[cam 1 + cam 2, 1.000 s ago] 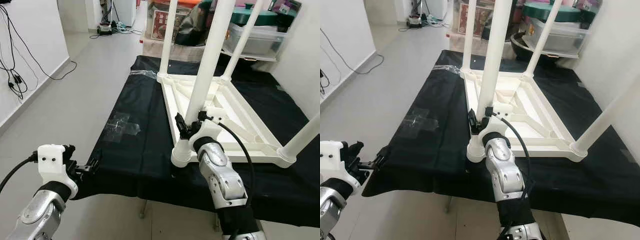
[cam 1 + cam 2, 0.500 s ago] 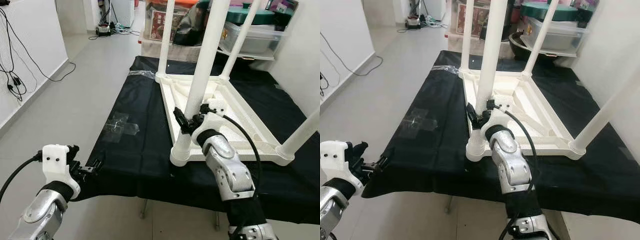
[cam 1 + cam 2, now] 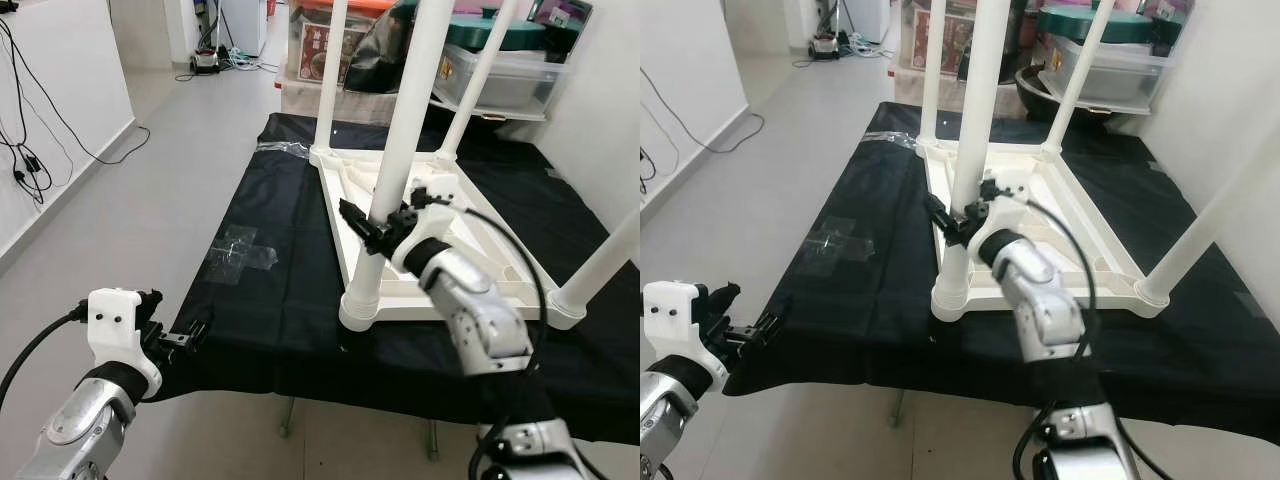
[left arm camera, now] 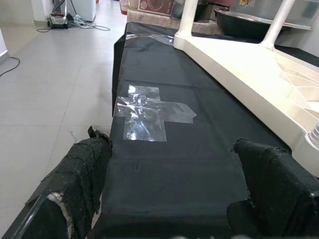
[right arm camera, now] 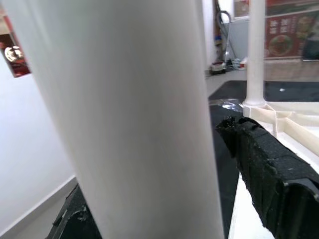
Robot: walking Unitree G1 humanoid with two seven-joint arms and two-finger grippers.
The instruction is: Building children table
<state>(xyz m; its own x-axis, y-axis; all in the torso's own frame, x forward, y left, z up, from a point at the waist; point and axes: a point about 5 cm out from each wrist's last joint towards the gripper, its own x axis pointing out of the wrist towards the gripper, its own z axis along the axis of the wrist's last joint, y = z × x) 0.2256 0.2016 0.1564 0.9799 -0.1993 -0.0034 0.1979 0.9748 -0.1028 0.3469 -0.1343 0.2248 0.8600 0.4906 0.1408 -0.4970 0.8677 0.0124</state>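
Observation:
A white children's table [image 3: 497, 262] lies upside down on a black-covered worktop [image 3: 270, 300], its round legs pointing up. My right gripper [image 3: 378, 228] is shut around the near-left leg [image 3: 400, 130], a little above the leg's socket [image 3: 362, 305]. In the right wrist view that leg [image 5: 134, 124] is pressed close against one black finger [image 5: 269, 169]. My left gripper [image 3: 190, 335] hangs open off the worktop's front left corner. Its two fingers [image 4: 84, 164] are spread wide with nothing between them.
A patch of clear tape [image 3: 240, 255] is stuck on the black cloth left of the table. Plastic storage boxes [image 3: 500, 75] and a carton stand behind the worktop. Cables [image 3: 30, 150] hang on the left wall. A white wall closes the right side; grey floor lies open to the left.
My right gripper has slid a little higher up the near-left leg, and its forearm has swung out to the right. The left arm has barely moved.

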